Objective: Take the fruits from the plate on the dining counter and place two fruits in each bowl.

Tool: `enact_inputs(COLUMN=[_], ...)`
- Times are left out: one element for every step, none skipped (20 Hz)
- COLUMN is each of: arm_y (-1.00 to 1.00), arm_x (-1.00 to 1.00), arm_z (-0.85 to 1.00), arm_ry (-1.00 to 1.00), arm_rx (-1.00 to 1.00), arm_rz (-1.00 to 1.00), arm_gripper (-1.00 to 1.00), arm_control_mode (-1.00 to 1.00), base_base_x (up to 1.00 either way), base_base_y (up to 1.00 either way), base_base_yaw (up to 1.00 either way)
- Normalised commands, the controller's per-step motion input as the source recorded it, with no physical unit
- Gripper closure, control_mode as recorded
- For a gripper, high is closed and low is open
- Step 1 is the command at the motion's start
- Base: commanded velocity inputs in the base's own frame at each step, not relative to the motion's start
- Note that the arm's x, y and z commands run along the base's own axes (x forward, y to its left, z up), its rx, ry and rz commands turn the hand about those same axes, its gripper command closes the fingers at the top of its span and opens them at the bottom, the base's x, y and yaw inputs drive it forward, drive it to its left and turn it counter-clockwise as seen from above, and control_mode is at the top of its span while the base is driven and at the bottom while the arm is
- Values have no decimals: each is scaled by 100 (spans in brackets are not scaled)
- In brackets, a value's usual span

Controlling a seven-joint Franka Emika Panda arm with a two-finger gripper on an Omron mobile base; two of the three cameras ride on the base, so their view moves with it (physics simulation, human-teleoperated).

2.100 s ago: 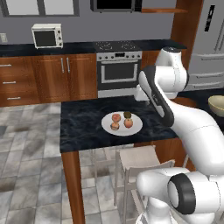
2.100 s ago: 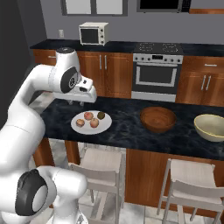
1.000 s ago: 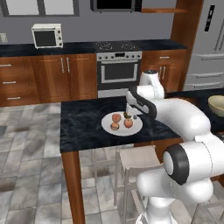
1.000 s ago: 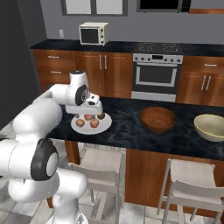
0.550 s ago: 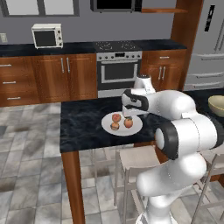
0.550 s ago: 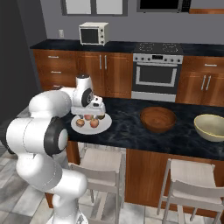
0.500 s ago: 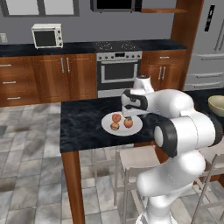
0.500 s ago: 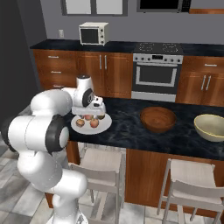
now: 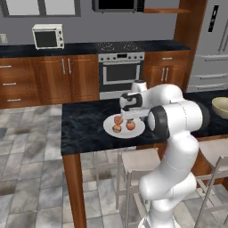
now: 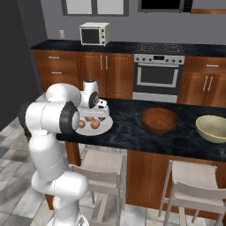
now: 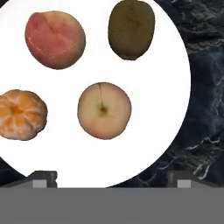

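Note:
On the black dining counter the white plate carries all four fruits: a reddish-pink one, a dark brown one, an orange one and a second pink one. My gripper hangs open just above the fruits on the plate, fingertips wide apart, nothing between them. In the left base view the gripper hovers over the plate. The right base view has the gripper above the plate, with the wooden bowl and the cream bowl further right.
Stools stand under the counter's near side. The cream bowl sits at the counter's right end in the left base view. Wall cabinets, an oven and a microwave line the far wall.
The arm has folded down and brought the hand from high above the counter to just over the plate. In the last half second it kept moving. The fruits lie as before.

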Motion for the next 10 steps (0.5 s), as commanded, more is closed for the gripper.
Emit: enact_inputs(arm_y=[4, 9, 11, 11, 9, 6, 4, 7, 11, 14], arm_x=[46, 43, 41, 35, 35, 33, 26, 23, 23, 19], arm_z=[-37, -37, -35, -31, -31, -28, -26, -29, -30, -28], arm_ry=[3, 3, 0, 0, 0, 0, 0, 0, 0, 0], arm_rx=[0, 0, 0, 0, 0, 0, 0, 0, 0, 0], arm_rz=[0, 0, 0, 0, 0, 0, 0, 0, 0, 0], arm_gripper=[-100, -100, -100, -100, -100, -100, -100, -100, -100, -100], arm_control_mode=[-100, -100, -100, -100, -100, -100, -100, -100, -100, -100], base_base_x=[0, 0, 0, 0, 0, 0, 0, 0, 0, 0], base_base_y=[0, 0, 0, 0, 0, 0, 0, 0, 0, 0], base_base_yaw=[0, 0, 0, 0, 0, 0, 0, 0, 0, 0])
